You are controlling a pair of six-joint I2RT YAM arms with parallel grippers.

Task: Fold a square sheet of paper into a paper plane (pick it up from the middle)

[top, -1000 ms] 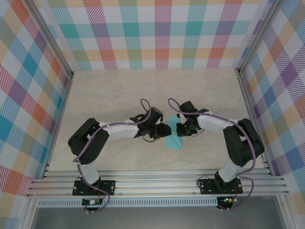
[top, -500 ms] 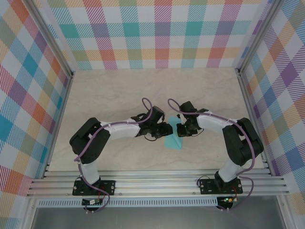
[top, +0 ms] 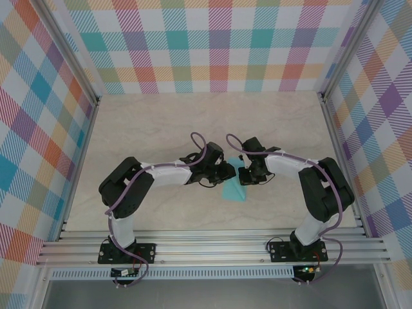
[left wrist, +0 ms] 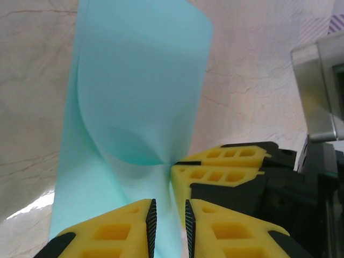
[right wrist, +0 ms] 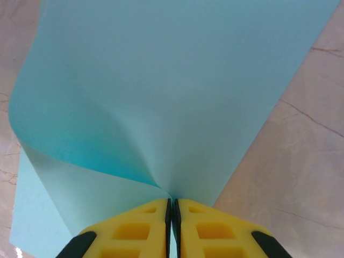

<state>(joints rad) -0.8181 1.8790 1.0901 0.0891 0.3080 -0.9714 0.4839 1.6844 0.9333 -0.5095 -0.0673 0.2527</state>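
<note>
Thin light-blue square paper sheet curled up off marbled worktop, between arms. Right gripper clamped its edge, anchoring fold. Left gripper narrowly open, straddled sheet, probably to pinch crease.

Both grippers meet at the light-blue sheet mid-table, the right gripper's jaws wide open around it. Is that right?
Not quite: the right gripper is shut on the sheet, as the right wrist view shows; the rest holds.
</note>
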